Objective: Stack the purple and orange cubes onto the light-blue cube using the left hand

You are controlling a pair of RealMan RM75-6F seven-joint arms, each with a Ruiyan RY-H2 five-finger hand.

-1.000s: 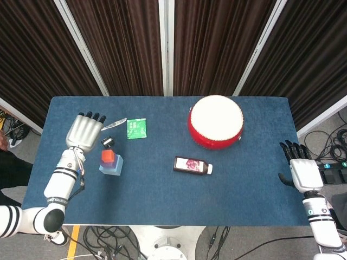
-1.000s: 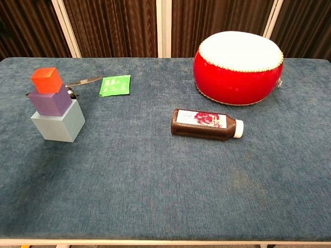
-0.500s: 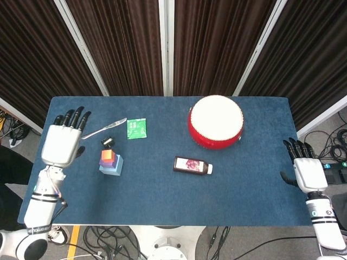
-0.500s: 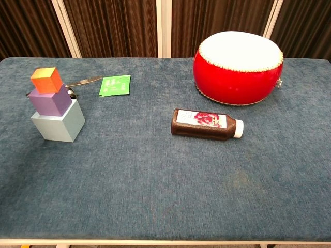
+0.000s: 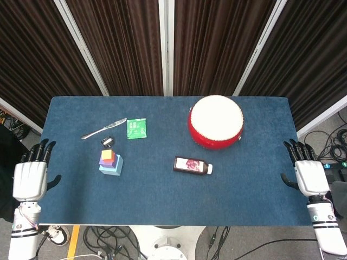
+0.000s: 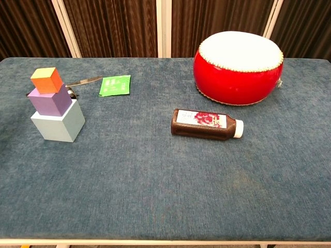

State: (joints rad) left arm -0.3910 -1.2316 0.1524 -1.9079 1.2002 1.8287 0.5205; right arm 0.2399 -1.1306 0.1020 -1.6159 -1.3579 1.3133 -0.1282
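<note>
Stack stood, orange cube [image 6: 46, 80] skewed on purple [image 6: 49, 101]: a table [image 6: 155, 196] bump could topple it; both hands' fingers spread, empty.

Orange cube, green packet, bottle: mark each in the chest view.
orange cube [image 6: 46, 80]: chest view, on its front face, atop the stack.
green packet [image 6: 115, 85]: chest view, middle of the flat packet.
bottle [image 6: 204, 124]: chest view, on the label side of the lying body.
</note>
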